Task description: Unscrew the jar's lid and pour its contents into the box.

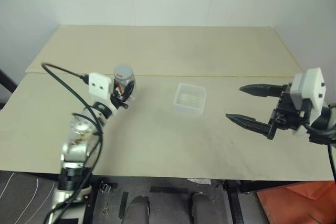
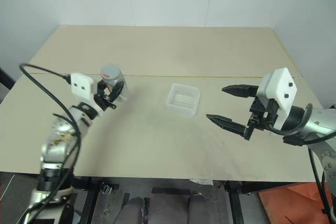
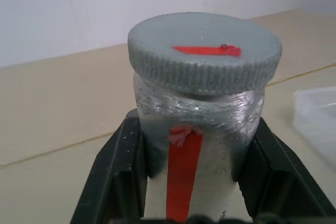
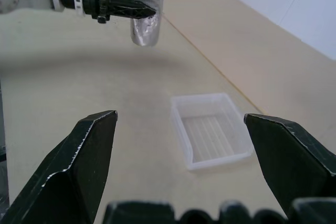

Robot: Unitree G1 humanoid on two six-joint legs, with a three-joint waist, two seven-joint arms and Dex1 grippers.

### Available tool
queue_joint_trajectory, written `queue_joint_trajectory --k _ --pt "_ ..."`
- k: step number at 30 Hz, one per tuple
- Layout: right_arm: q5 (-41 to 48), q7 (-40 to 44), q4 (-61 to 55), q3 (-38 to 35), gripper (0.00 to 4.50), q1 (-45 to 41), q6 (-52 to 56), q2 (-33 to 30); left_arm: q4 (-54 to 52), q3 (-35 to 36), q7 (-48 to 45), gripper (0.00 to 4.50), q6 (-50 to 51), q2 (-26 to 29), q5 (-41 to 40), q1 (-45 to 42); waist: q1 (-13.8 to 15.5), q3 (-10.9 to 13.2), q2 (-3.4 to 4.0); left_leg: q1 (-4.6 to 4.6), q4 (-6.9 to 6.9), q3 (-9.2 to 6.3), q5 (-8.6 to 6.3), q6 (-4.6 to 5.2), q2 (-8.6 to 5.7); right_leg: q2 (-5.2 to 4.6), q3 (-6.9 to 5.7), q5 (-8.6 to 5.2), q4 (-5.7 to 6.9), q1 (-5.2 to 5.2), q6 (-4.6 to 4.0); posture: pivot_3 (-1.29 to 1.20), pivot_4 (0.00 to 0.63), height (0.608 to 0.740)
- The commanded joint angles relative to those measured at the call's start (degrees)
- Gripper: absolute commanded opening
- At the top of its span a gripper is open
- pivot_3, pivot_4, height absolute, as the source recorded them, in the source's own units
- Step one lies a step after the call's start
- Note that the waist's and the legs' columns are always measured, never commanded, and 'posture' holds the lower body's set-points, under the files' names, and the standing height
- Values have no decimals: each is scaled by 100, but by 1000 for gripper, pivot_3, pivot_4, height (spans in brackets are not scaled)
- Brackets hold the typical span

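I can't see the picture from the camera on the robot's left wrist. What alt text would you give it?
Two black fingers of the left pincer clamp a silvery jar, its ridged grey lid screwed on. Red strips mark the lid and side; a tan table lies behind.

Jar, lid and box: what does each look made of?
The jar, clamped in the left pincer: probably clear plastic or glass under a glossy, wrinkled silvery wrap, with a red strip down its side. The lid: matte grey, likely plastic, with a ribbed edge and a red mark on top. The box: thin clear plastic, since the table shows through its ridged floor.
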Motion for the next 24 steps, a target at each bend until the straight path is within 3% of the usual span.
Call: queue_joint_trajectory --k 1,3,9,15,24 --pt "155 -151 38 49 4500 -328 -15 49 -40 -50 -1628 1908 414 651 -814 -373 -19 1 1 1 -1 1 0 0 0 0 0 0 -1 0 0 0 150 740" --pt "187 -244 151 281 4500 -636 30 115 228 -220 -2319 1908 332 872 -916 -625 -33 1 1 2 -2 1 0 0 1 0 0 -1 0 -1 0 0 150 740" --pt "434 -827 427 1199 4500 -2075 530 687 1138 -735 -3721 1908 162 842 -920 -1550 -120 2 1 -1 -2 -1 0 0 1 1 -1 -1 -1 -2 -1 0 150 740" --pt "267 -1254 474 2012 4500 -2861 881 1329 1849 -1100 -4304 1908 -164 502 -671 -2194 -150 3 2 -7 -1 -4 -1 1 1 1 -3 -3 7 -10 -2 0 150 740" --pt "-32 -1650 664 2643 4500 -3517 1126 2010 2531 -1251 -4891 1908 -729 239 -363 -2615 -166 3 3 -14 -1 -5 0 1 1 1 -3 -4 20 -27 -4 0 150 740"
